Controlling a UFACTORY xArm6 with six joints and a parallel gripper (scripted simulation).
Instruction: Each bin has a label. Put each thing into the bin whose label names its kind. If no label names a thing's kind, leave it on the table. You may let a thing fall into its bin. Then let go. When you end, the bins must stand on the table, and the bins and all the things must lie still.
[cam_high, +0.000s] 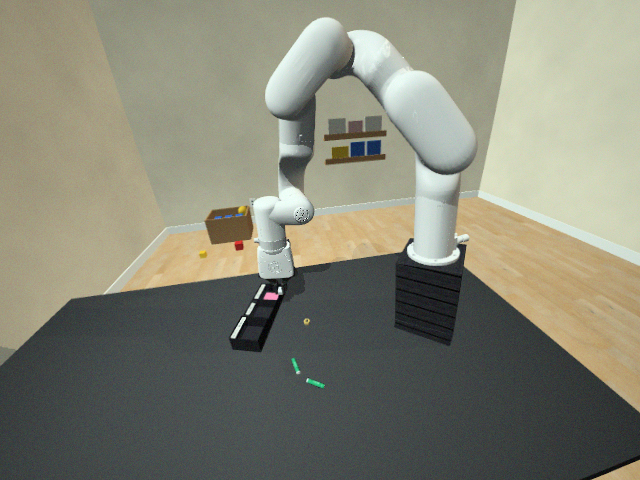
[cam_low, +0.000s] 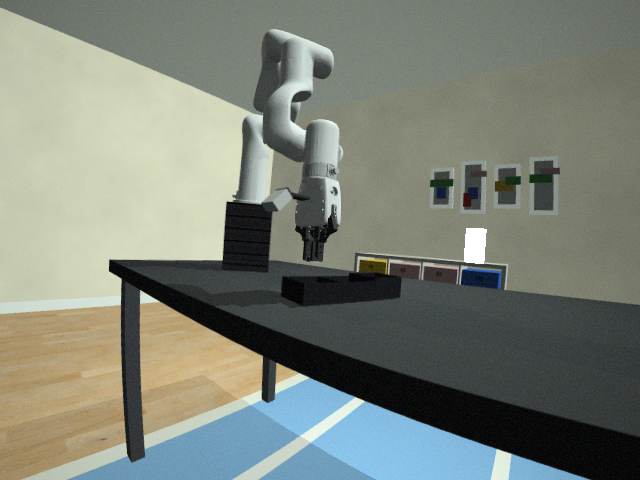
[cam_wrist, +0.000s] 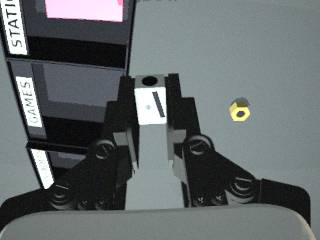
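My gripper (cam_high: 279, 288) (cam_low: 313, 257) (cam_wrist: 151, 95) is shut on a light grey pencil sharpener (cam_wrist: 150, 106) with a dark blade. It hangs above the table, just right of the bins in the wrist view. A black row of three joined bins (cam_high: 245, 344) (cam_low: 356, 292) stands on the table. The far label (cam_wrist: 17, 30) starts "STATIO"; the middle label (cam_wrist: 32, 102) reads GAMES; the near label (cam_wrist: 42, 167) is partly hidden. A pink pad (cam_high: 270, 296) (cam_wrist: 85, 8) lies in the far bin. A yellow hex nut (cam_high: 306, 321) (cam_wrist: 240, 111) and two green cylinders (cam_high: 295, 365) (cam_high: 315, 383) lie on the table.
The arm's black pedestal (cam_high: 428, 294) (cam_low: 246, 237) stands at the right rear in the top view. The black table (cam_high: 413, 403) (cam_low: 491, 330) carries the bins. Low walls divide the bins. A brown box (cam_high: 230, 228) is on the floor behind.
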